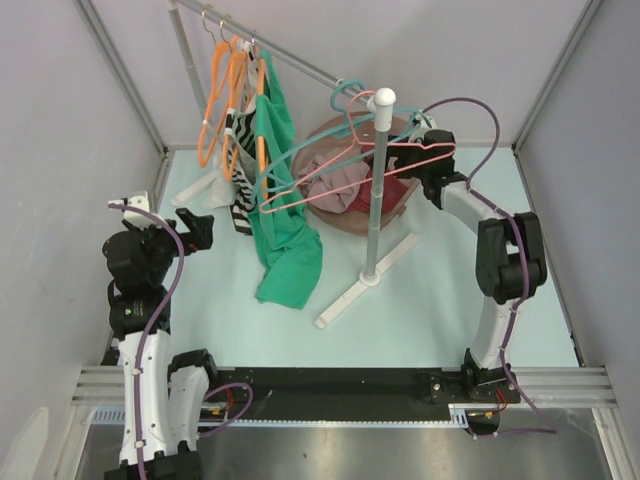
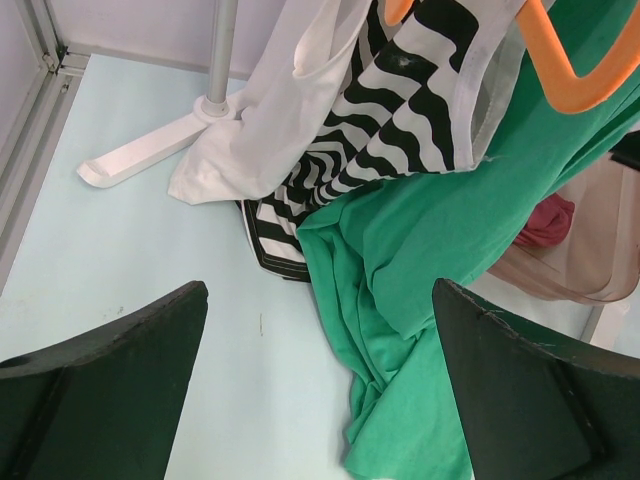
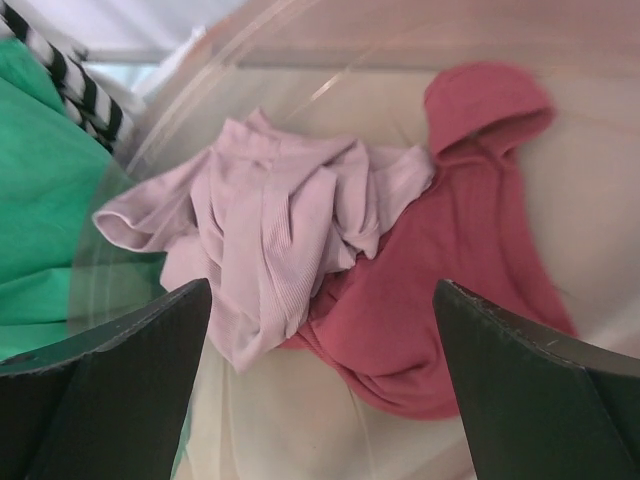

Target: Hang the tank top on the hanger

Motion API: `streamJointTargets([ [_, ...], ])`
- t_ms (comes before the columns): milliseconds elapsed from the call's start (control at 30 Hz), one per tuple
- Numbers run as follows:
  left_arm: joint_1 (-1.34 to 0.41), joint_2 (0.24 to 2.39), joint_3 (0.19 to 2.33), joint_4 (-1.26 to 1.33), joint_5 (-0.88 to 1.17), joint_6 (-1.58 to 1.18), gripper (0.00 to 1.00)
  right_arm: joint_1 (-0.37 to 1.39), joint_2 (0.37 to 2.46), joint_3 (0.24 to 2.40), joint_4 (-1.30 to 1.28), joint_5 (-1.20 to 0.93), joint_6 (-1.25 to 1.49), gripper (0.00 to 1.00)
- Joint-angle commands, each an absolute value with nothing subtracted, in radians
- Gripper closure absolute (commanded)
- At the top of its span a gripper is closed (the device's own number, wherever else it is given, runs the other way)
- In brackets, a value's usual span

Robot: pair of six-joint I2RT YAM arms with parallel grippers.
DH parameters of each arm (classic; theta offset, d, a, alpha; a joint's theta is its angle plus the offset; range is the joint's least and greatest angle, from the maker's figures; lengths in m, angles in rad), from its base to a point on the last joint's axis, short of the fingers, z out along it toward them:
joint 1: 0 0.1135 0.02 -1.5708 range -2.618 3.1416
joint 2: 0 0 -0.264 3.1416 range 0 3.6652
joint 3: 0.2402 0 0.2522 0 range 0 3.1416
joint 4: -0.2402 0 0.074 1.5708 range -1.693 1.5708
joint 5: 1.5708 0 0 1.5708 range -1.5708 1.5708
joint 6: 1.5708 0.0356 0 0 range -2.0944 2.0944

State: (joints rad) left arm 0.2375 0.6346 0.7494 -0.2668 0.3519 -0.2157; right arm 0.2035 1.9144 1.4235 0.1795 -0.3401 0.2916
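Note:
The mauve-pink tank top (image 3: 270, 230) lies crumpled in a round translucent bin (image 3: 300, 420), against a dark red garment (image 3: 450, 270). My right gripper (image 3: 322, 295) hangs open just above them with nothing between its fingers. From above, the tank top (image 1: 325, 190) shows in the bin behind the white stand, and the right gripper (image 1: 412, 170) sits at the bin's right rim. The thin pink hanger (image 1: 275, 207) hangs on the stand's pole (image 1: 378, 180), over the bin. My left gripper (image 1: 203, 230) is open at the left, empty, facing the green garment (image 2: 420, 300).
A rail at the back carries orange hangers (image 1: 235, 100) with the green garment (image 1: 290, 250), a striped one (image 2: 400, 130) and a white one (image 2: 270, 120). A teal hanger (image 1: 345, 95) shares the pole. The stand's white foot (image 1: 365, 283) crosses the table's middle.

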Motion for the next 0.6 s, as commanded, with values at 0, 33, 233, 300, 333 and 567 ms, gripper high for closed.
streamJointTargets([
  [0,0.232,0.63,0.75,-0.242,0.361,-0.202,0.01,0.23,2.014,1.489,0.258,-0.37,0.311,0.02],
  [33,0.23,0.634,0.75,-0.241,0.362,-0.202,0.0,0.241,2.028,1.494,0.271,-0.374,0.314,0.03],
  [233,0.229,0.632,0.752,-0.245,0.354,-0.204,0.01,0.285,2.12,1.568,0.266,-0.362,0.321,0.05],
  [300,0.227,0.632,0.753,-0.247,0.35,-0.206,0.01,0.302,2.138,1.601,0.249,-0.35,0.313,0.06],
  [333,0.227,0.634,0.753,-0.247,0.353,-0.209,0.0,0.307,2.157,1.612,0.227,-0.327,0.307,0.06],
  [567,0.222,0.638,0.756,-0.249,0.359,-0.207,0.01,0.351,2.21,1.683,0.137,-0.203,0.265,0.07],
])
